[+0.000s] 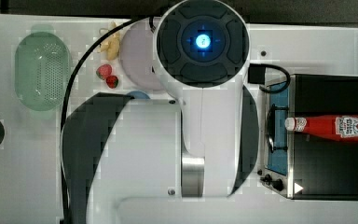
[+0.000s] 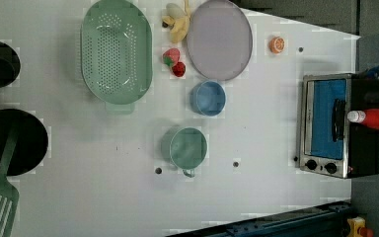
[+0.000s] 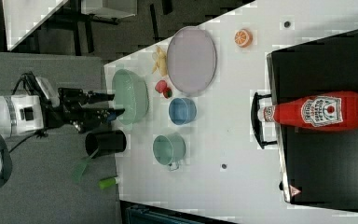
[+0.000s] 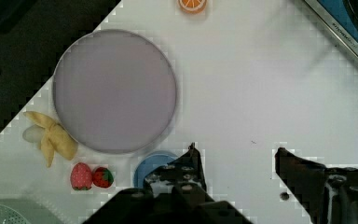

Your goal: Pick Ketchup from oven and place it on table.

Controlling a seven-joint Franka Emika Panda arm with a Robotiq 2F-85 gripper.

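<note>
Ketchup (image 3: 314,111): lying on its side atop the oven (image 3: 326,158), white cap overhanging the door handle side. Oven: standing on the table (image 2: 256,187), at the left view's right edge. Gripper (image 4: 235,161): fingers spread wide, nothing between them, held above the table over the blue bowl (image 4: 150,164), well apart from the bottle. Nearby: purple plate (image 4: 115,91), strawberries (image 4: 92,177), banana (image 4: 51,136), orange slice (image 4: 192,4).

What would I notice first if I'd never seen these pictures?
Probably the red Ketchup bottle, lying on its side on top of the black oven, at the right view's right. Next, the big lilac plate and green colander on the white table, along the left view's top. The robot's open gripper hangs above the table near the blue bowl.
</note>
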